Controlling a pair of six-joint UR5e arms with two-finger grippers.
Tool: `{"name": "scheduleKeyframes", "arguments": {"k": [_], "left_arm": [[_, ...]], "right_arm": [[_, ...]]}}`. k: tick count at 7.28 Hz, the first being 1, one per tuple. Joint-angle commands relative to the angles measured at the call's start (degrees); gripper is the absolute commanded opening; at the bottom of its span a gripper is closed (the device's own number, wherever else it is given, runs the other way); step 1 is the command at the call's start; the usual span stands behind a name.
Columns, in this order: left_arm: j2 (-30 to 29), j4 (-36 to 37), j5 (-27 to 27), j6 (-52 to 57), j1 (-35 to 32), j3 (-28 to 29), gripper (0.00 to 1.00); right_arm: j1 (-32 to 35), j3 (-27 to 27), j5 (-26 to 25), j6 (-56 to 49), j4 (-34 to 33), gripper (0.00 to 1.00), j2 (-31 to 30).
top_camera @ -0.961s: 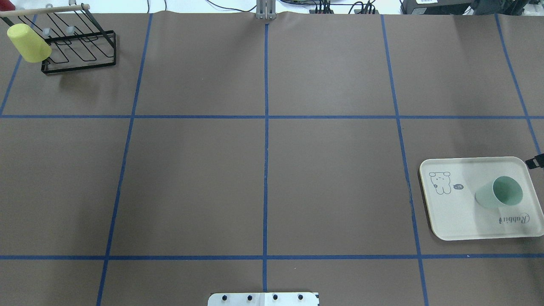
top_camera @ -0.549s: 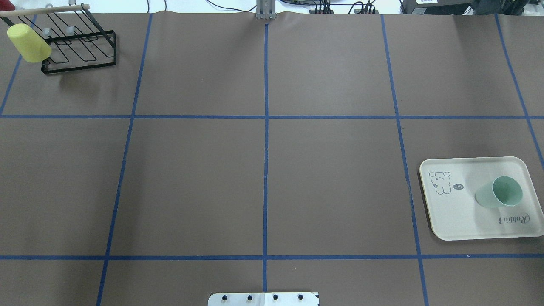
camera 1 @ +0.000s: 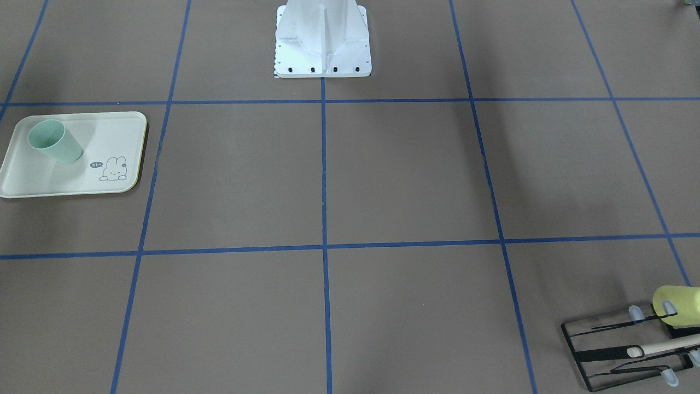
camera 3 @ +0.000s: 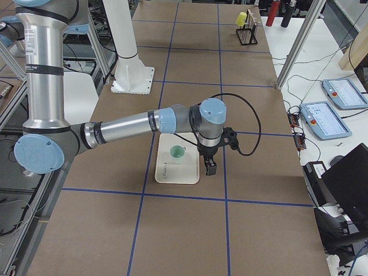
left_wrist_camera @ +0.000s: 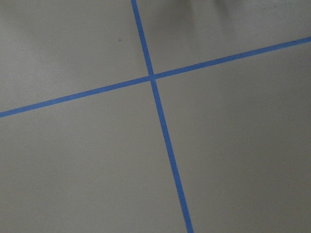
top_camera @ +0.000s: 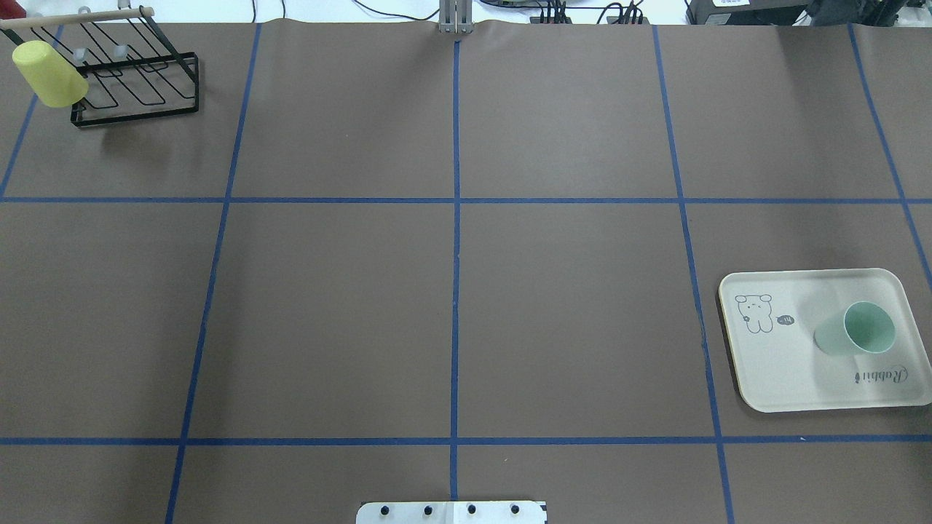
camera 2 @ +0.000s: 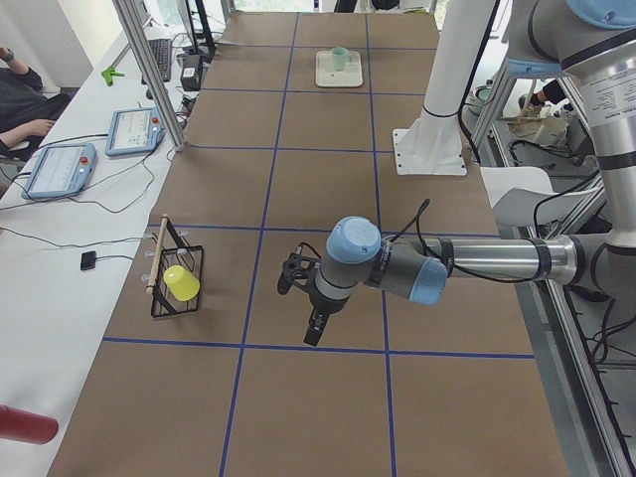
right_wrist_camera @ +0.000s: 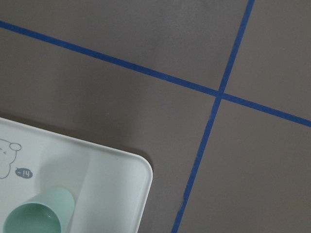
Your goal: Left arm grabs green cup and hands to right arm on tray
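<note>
Brown paper ruled into squares by blue tape covers the tabletop (top_camera: 568, 306), with the robot's white base (camera 1: 322, 49) bolted at its near edge. On the robot's right side lies the tray (top_camera: 772, 364), and the green cup (top_camera: 855, 338) stands on it mouth up, near the end printed "Rabbit" and away from the bunny drawing. Nothing touches the cup. The right arm (camera 3: 126, 126) reaches out low over the tray, and its hand (camera 3: 210, 168) hangs pointing down just beside the tray's outer edge, apart from the cup; it shows only in the side view, so I cannot tell whether its fingers are spread or closed. Its wrist camera looks down on one corner of the tray, the cup's rim and a tape crossing. The left arm (camera 2: 477, 263) stretches across the other half of the tabletop, its hand (camera 2: 314, 328) hanging down above bare paper near a tape line; again I cannot tell how its fingers stand. At the far left corner sits a black wire rack (top_camera: 138, 80) with a yellow cup (top_camera: 49, 74) tilted on its end.
</note>
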Motion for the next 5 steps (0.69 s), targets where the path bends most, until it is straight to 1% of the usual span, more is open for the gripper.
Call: {"name": "scheduleKeyframes", "arguments": {"k": [1, 2, 3, 5], "left_arm": [[-5.5, 9.4, 2.7, 5.1, -0.6, -0.1, 1.0], [-8.9, 15.3, 2.8, 7.4, -0.7, 0.0, 1.0], [-11.7, 21.2, 2.4, 8.8, -0.7, 0.1, 1.0], [-12.1, 21.6, 1.9, 8.8, -1.1, 0.7, 1.0]], "right_arm": [[2.0, -0.4, -0.3, 0.0, 2.9, 1.0, -0.3], [2.4, -0.5, -0.3, 0.4, 2.9, 1.0, -3.1], [2.6, -0.8, -0.2, 0.5, 2.9, 1.0, -3.5], [2.9, -0.7, 1.3, 0.7, 2.8, 1.0, -3.8]]}}
